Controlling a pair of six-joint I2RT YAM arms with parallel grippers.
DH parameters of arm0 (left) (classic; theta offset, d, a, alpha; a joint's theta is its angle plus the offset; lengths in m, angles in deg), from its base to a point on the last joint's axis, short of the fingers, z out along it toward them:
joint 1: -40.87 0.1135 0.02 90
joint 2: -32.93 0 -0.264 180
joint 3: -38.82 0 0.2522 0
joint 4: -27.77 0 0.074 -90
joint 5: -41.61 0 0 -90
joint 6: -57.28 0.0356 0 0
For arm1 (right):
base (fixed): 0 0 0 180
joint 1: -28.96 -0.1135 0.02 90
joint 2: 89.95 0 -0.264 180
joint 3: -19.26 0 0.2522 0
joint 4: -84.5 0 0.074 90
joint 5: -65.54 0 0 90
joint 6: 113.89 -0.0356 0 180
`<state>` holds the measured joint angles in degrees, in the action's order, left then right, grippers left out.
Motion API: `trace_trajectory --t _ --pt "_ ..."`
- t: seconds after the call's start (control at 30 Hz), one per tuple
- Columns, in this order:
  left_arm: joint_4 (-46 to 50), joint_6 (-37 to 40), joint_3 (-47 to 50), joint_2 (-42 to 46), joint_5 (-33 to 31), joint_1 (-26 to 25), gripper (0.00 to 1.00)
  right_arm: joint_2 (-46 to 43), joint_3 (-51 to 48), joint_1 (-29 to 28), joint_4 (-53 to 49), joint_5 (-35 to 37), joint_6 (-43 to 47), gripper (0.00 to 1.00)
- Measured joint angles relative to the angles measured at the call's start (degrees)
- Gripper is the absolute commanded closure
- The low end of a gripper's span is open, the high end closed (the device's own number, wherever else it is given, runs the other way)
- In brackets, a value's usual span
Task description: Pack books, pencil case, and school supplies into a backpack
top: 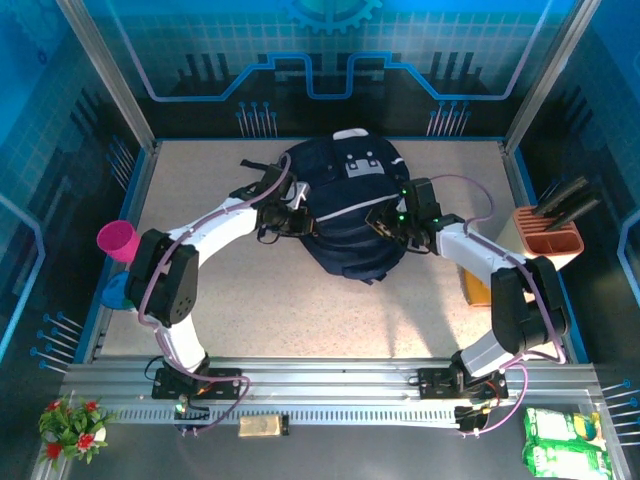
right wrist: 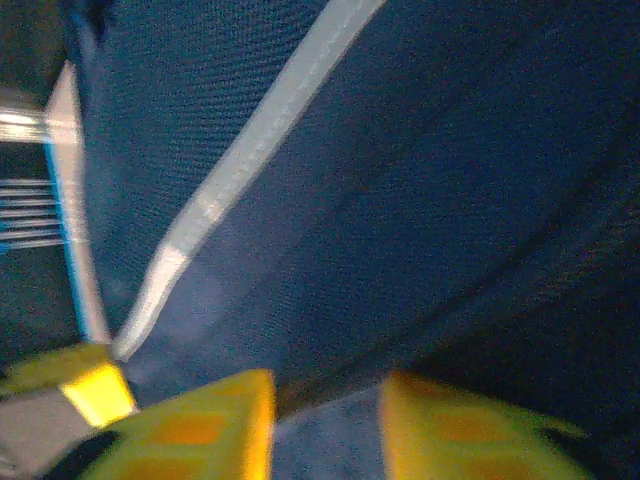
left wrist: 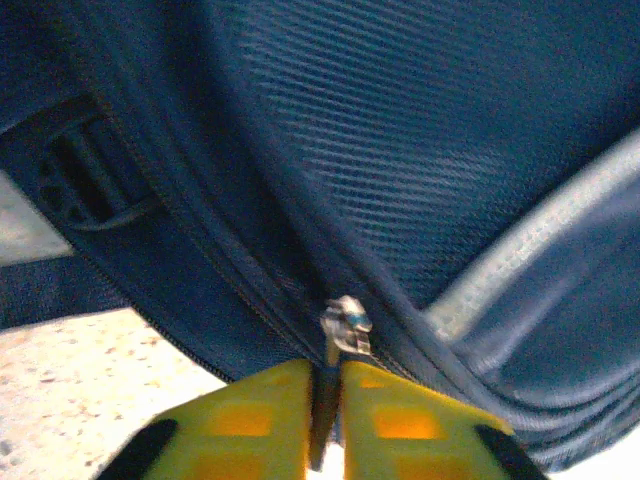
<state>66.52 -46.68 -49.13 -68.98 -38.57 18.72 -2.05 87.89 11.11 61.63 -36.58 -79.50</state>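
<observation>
**Left gripper on the zip pull, right gripper holding fabric**

Left gripper (top: 291, 221): my yellow fingers are pressed together on the dark pull tab of the small metal zip slider (left wrist: 346, 326). It sits at the left flank of the large dark navy fabric backpack (top: 350, 190), which lies mid-table toward the far side, long axis running far to near.

Key relation: the slider sits right at my left fingertips. In the left wrist view the zip track runs from upper left down to the slider, then curves off to the lower right. My read is that any pull has to follow that line, not cut across it. I can't tell which side of the slider is the open stretch.

Right gripper (top: 388, 224) is on the bag's opposite flank, just beside the pale grey stripe (right wrist: 250, 150). Fingers are set apart with a fold of navy fabric filling the gap, which I read as a pinch on the bag. It looks placed to brace against the left arm's pull.

Left arm owns the zip, being nearer.

Elsewhere, left to right:
- small blue piece (top: 113, 291) at the left table edge
- magenta-pink cup (top: 118, 240) just beyond it
- flat orange-yellow piece (top: 477, 289) beside my right forearm
- beige block holder with black handles (top: 551, 230) at far right

All sit well apart from the bag.
</observation>
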Motion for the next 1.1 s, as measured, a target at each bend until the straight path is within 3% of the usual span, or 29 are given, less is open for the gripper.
trace_trajectory --t 0.13,0.27,0.47,0.77,1.1 --pt "-0.52 -2.10 2.82 4.11 -2.54 3.23 0.44 -5.53 -0.02 0.31 -7.85 5.33 6.21 0.30" --pt "0.00 -3.89 7.15 13.20 -5.14 6.71 0.24 -13.31 -0.66 0.39 -14.95 14.34 11.65 0.20" --pt "0.35 -4.15 10.47 24.35 -9.11 9.60 0.04 -17.77 -5.35 1.18 -24.00 27.26 15.41 0.05" --pt "-0.87 -4.07 14.69 28.59 -11.34 9.73 0.01 -16.81 -9.94 5.97 -33.22 37.75 14.97 0.00" --pt "-1.84 -4.04 15.72 28.70 -11.13 9.75 0.01 -11.67 -11.19 17.42 -32.44 34.95 15.19 0.00"
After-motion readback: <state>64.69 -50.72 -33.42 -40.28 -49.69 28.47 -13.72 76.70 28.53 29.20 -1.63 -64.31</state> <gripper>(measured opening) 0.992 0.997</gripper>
